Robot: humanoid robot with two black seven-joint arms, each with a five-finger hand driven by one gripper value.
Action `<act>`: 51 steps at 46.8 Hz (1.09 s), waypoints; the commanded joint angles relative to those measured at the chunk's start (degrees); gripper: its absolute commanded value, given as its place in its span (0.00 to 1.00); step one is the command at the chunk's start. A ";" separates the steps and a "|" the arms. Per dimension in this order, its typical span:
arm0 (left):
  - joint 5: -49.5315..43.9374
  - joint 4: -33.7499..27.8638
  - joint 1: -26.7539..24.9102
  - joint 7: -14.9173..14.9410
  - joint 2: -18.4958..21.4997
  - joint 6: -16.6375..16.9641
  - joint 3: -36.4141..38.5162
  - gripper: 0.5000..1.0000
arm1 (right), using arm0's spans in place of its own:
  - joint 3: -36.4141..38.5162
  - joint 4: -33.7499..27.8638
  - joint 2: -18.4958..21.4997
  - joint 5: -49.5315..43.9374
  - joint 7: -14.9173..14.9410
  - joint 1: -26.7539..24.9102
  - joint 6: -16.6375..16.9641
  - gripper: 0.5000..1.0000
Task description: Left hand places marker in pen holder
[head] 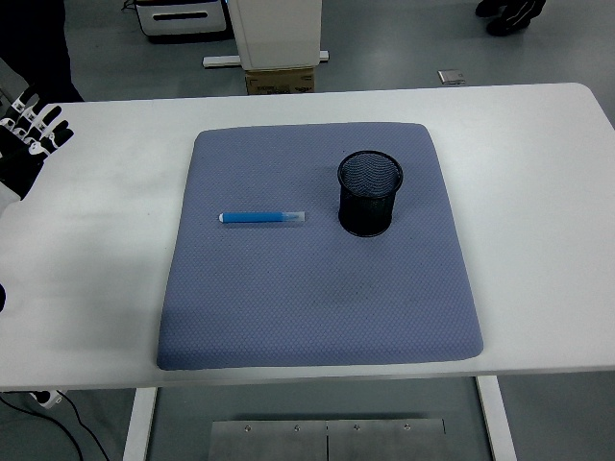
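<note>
A blue marker (261,218) with a pale cap lies flat on the blue-grey mat (317,298), left of centre, pointing left-right. A black mesh pen holder (369,193) stands upright on the mat just right of the marker, with nothing visible inside. My left hand (27,144) hovers at the far left edge over the white table, well away from the marker, fingers spread and holding nothing. The right arm is out of view.
The white table (538,192) runs wide around the mat. A person's dark legs (34,48) show at the top left behind the table. A white cabinet and cardboard box (279,48) stand on the floor beyond the far edge.
</note>
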 commanded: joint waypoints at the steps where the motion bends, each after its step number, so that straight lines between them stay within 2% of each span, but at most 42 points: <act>1: -0.57 -0.01 -0.10 0.04 -0.31 0.84 0.24 1.00 | -0.02 0.00 0.00 0.00 0.00 0.00 -0.07 1.00; 17: 0.65 -0.54 -3.08 0.84 0.04 0.40 1.46 1.00 | -0.02 0.00 0.00 0.00 0.00 0.00 0.02 1.00; 30: 0.92 -1.15 -12.40 0.84 0.31 0.76 18.86 1.00 | -0.02 0.00 0.00 0.00 0.00 0.00 0.02 1.00; 42: 0.92 -10.99 -18.55 0.22 5.14 0.76 28.36 1.00 | 0.06 0.00 0.00 0.00 0.00 0.00 0.02 1.00; 51: 3.29 -13.54 -23.82 0.13 5.05 0.75 34.86 1.00 | -0.02 0.00 0.00 0.00 0.00 0.00 -0.07 1.00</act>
